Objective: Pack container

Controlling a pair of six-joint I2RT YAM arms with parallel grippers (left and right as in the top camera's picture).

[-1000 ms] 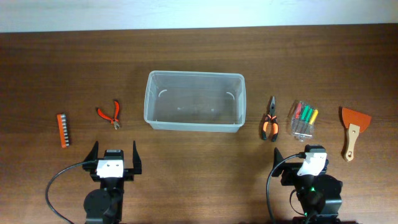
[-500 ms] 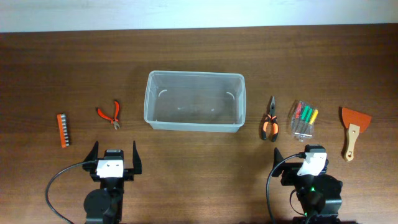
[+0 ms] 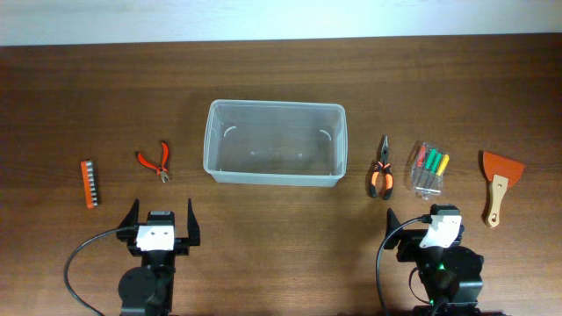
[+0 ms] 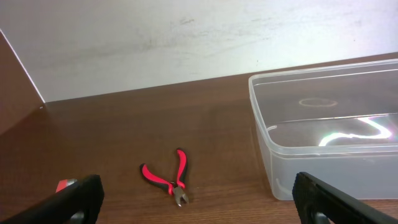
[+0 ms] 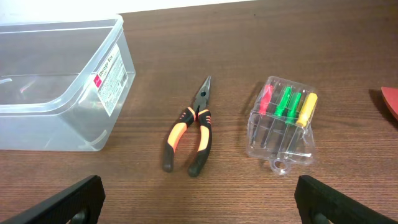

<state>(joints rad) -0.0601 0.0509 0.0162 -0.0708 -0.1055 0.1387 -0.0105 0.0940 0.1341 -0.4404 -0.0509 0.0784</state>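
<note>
From overhead, the clear, rimmed container (image 3: 274, 176) is seen at the middle of the dark wood-grain table (image 3: 263, 70); a pale wall (image 3: 263, 17) is shown beyond. In the left wrist view, the fingers of the left gripper (image 4: 196, 182) are spread, nothing grasped. In the right wrist view, the fingers of the right gripper (image 5: 196, 182) are released; the container's label (image 5: 107, 73) is seen.

Bench (image 3: 281, 237) of dark wood grain with slight sheen, container (image 3: 274, 142) of clear glossy plastic, needle-nose pliers (image 5: 189, 134) with dull metal tips and orange-black rubbery handles, scraper (image 3: 498, 184) with pale wooden handle
</note>
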